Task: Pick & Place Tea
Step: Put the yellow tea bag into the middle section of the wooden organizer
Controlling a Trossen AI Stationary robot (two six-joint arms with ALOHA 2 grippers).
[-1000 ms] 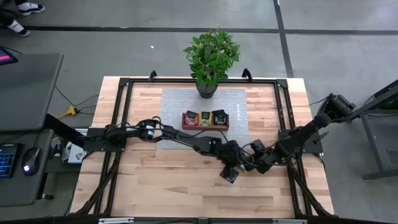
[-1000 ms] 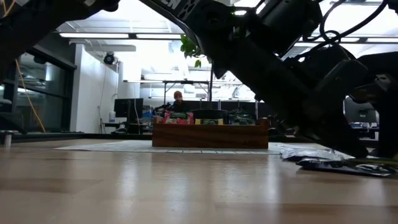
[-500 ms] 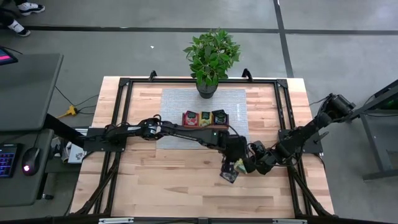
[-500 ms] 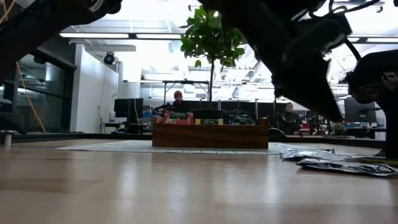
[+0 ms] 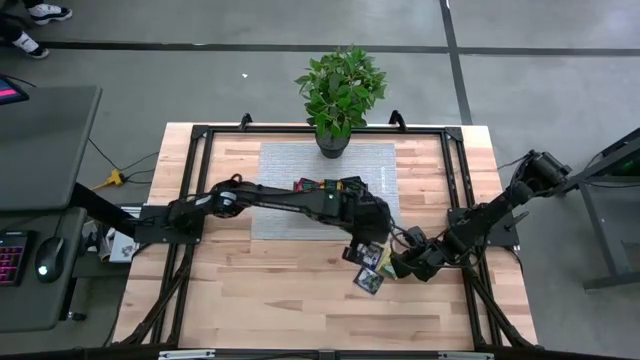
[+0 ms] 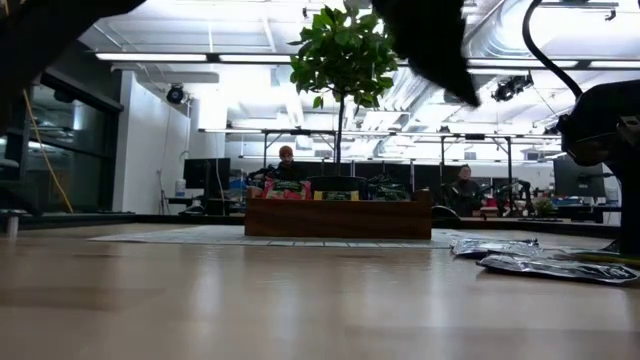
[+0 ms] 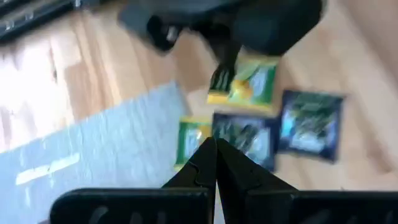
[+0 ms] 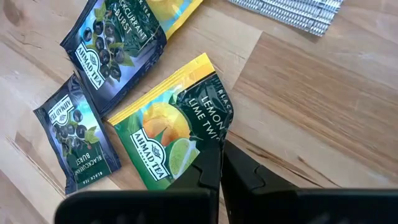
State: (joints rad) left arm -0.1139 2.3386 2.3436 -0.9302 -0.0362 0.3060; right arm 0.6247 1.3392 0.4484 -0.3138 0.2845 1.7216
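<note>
Wooden table [image 5: 260, 290], right hand [image 8: 219, 163] pinching lemon sachet [image 8: 168, 140].

Beside the right gripper [image 8: 219, 163] lies a yellow-and-green lemon sachet [image 8: 166, 137]. Beyond it, two dark blue-black blackcurrant sachets [image 8: 118, 37] on pale wood table [image 8: 323, 106]

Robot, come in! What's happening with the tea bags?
Left gripper shut, empty. Right gripper shut on lemon tea bag. Two dark tea bags lying loose on table.
</note>
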